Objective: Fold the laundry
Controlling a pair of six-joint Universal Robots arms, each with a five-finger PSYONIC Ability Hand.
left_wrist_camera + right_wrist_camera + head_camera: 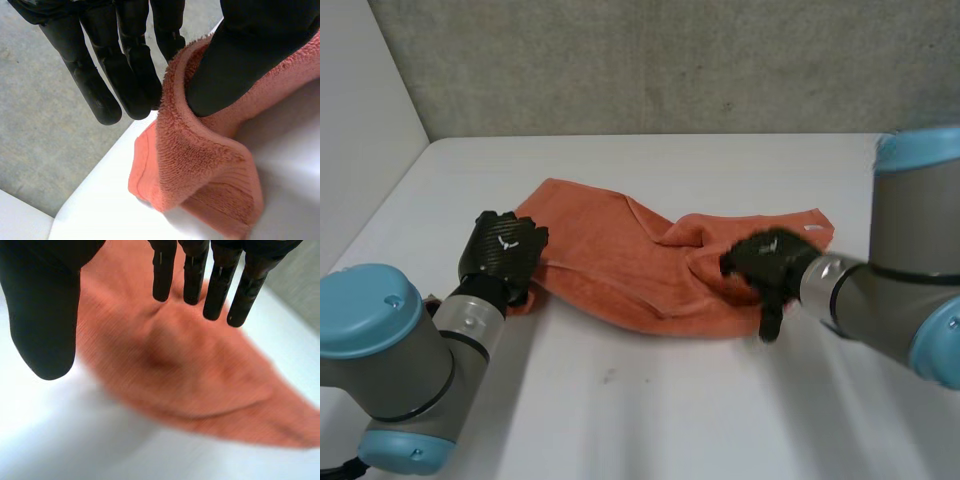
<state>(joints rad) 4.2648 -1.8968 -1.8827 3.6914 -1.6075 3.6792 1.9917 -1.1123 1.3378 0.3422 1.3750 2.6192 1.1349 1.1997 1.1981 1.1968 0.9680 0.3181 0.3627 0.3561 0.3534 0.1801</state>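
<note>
Surface (650, 400): white, backed by a grey wall (650, 60).

Towel (610, 260): orange terry, lying near the middle of the surface, unfolded and rumpled. Its left part lies fairly flat. Its right part is bunched into ridges, with a hemmed corner pointing right.

Left arm (380, 350): comes in from the near left corner and reaches forward to the towel's left end.

Right arm (910, 280): comes in from the right side and reaches over the towel's right part.

Left robot hand (502, 252): at the towel's left corner. In the left wrist view, the towel edge stands up between the thumb (235, 65) and the straight fingers (100, 100). The thumb presses into the cloth and the fingers meet the fringe from the other side, so the hand pinches the corner. Below the pinch the cloth hangs in a fold with the hem showing, and the corner's lowest tip is at the surface.

Right robot hand (770, 265): above the bunched right part of the towel. In the right wrist view, the fingers (220, 285) are straight and the thumb (42, 315) is held wide apart. The hand is spread and holds nothing. I cannot tell whether it touches the cloth.
</note>
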